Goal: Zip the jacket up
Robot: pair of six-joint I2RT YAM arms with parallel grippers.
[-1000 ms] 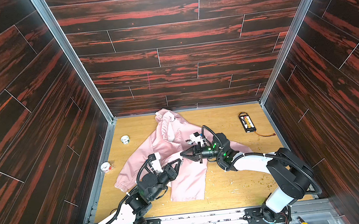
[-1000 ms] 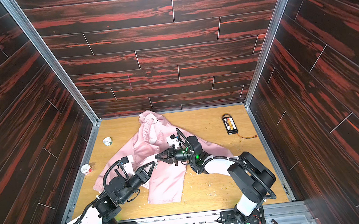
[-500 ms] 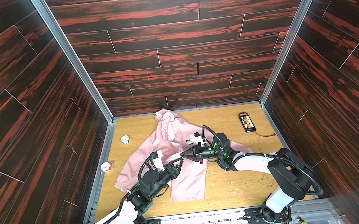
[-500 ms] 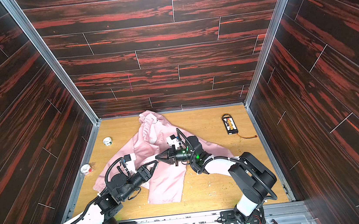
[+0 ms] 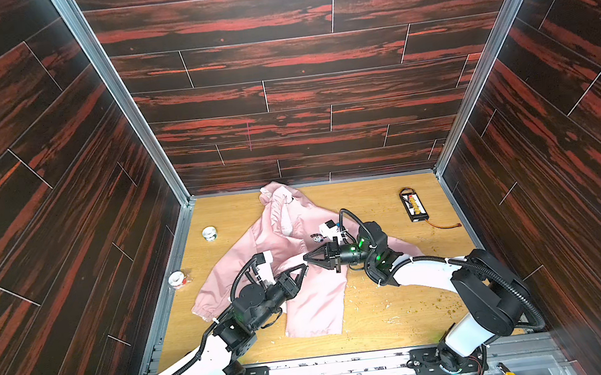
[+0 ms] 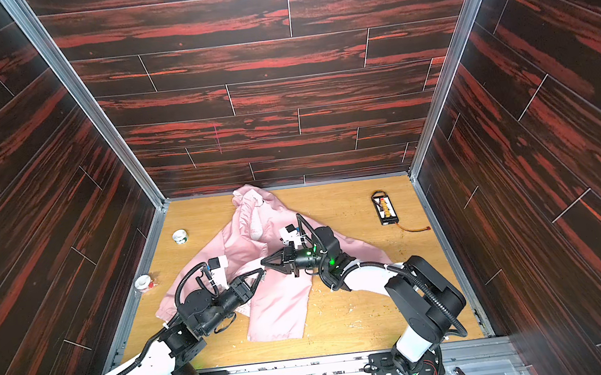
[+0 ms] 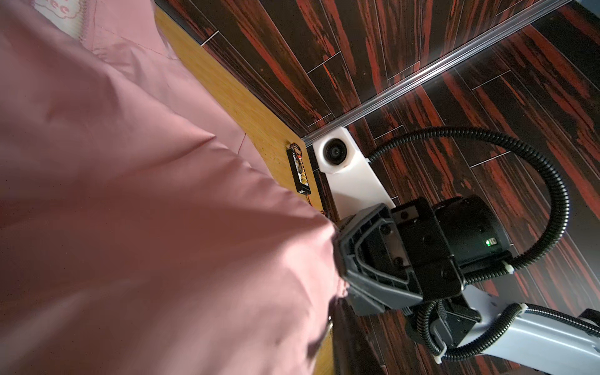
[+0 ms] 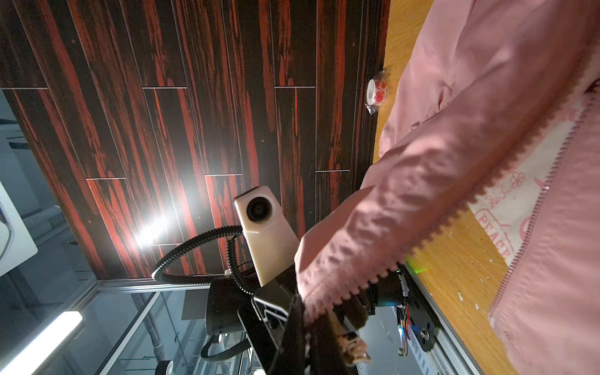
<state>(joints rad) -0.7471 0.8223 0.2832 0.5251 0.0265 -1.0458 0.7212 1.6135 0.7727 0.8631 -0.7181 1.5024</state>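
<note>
Your left arm is stretching forward from its near-left base with the wrist low. Your left gripper (image 5: 303, 267) is at the jacket (image 5: 315, 308) with its fingertips a little apart. Your right arm is bending back toward the middle. Your right gripper (image 5: 306, 258) is pointing left, clamping the same cloth, its tip just beside the left one.
</note>
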